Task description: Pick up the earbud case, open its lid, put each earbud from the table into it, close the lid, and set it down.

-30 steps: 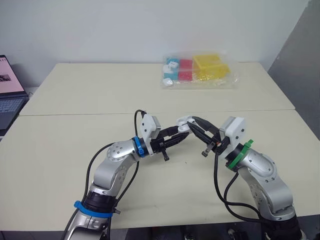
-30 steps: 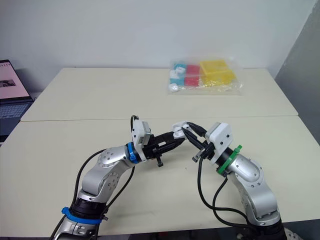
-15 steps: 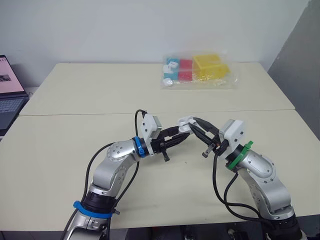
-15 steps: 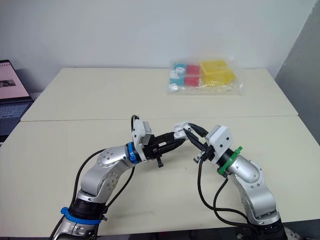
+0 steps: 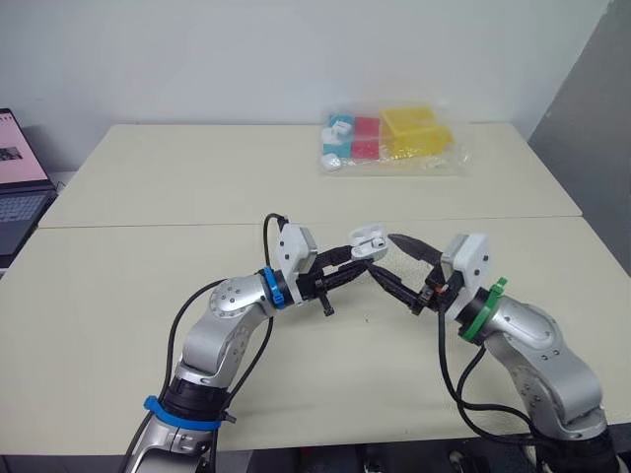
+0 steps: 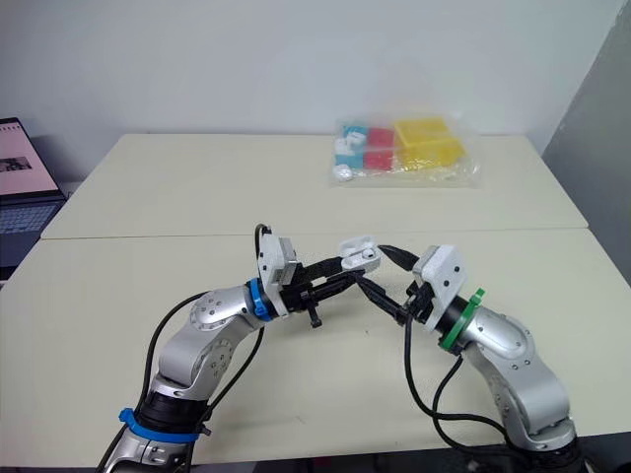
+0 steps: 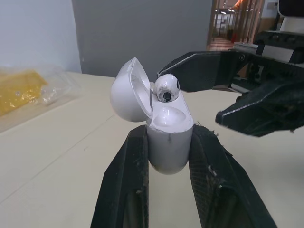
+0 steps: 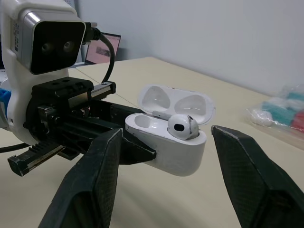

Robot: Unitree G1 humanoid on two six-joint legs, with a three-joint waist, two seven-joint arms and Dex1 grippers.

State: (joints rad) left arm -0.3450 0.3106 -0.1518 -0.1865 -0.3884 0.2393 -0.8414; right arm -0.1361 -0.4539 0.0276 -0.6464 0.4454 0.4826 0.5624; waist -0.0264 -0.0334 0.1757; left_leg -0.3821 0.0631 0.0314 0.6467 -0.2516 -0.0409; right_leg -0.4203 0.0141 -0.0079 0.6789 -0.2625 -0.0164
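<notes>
L: my left gripper (image 7: 169, 131) clamps the earbud case (image 8: 167, 148), lid hinged open | one earbud (image 8: 181, 127) sits in the case just past my fingertips | R: my right gripper (image 5: 383, 255) spread wide, fingers flanking the case, apart from it

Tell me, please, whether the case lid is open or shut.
Open. The lid stands tilted back from the case, which the left gripper holds, and an earbud sits in one bared well.
</notes>
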